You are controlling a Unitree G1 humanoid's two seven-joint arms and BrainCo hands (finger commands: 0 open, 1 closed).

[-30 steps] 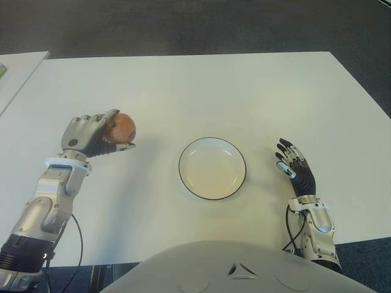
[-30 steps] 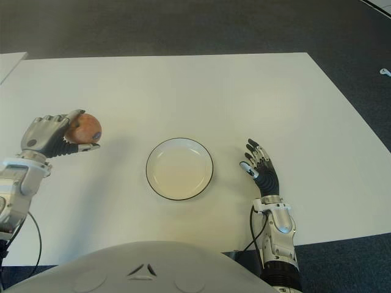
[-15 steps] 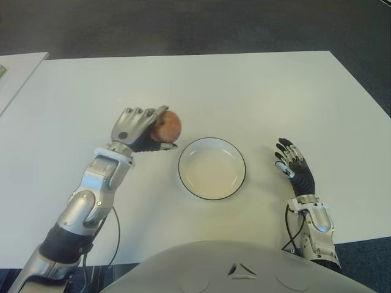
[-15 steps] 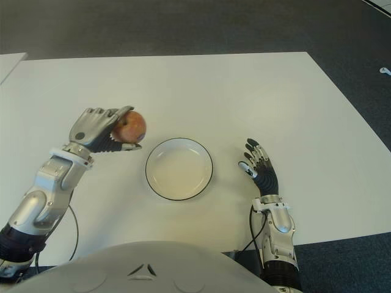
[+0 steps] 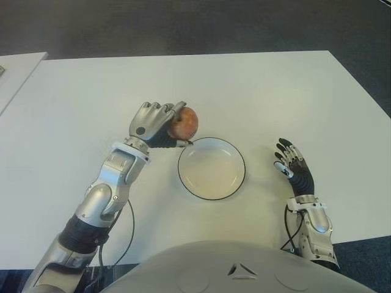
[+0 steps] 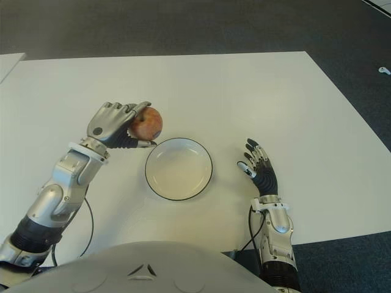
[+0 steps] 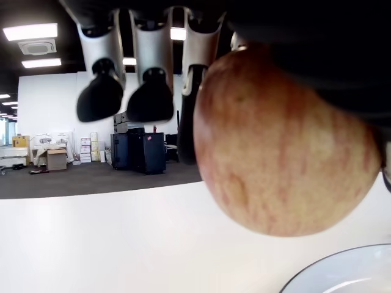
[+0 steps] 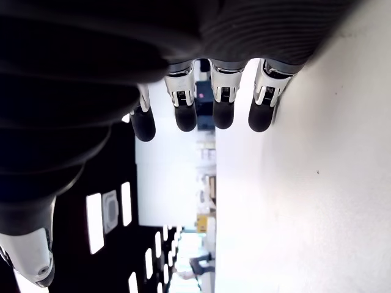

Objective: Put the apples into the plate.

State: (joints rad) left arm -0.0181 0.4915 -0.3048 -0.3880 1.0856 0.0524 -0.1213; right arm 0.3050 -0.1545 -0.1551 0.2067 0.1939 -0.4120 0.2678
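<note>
Left hand [image 5: 154,124]: fingers curled around one apple [image 5: 183,122], reddish-yellow, gripped from its left side and held above the white table [image 5: 256,91]; the apple shows at about 11 o'clock from the plate [image 5: 211,168], just outside the rim, not over the bowl; the thumb tip reaches close to the rim; whether it touches cannot be told. In the left wrist view the apple [image 7: 281,146] fills the palm, with three dark fingertips [image 7: 101,97] hanging beside it and a curved edge of the plate [image 7: 342,271] below. Plate: round, white, thin dark rim, holding nothing, near the table's centre. Right hand [image 6: 259,171]: shows at 3 o'clock from the plate, well apart from it, palm toward the plate; fingers extended and slightly spread, holding nothing; the right wrist view confirms straight fingers [image 8: 183,107] alongside the table surface.
</note>
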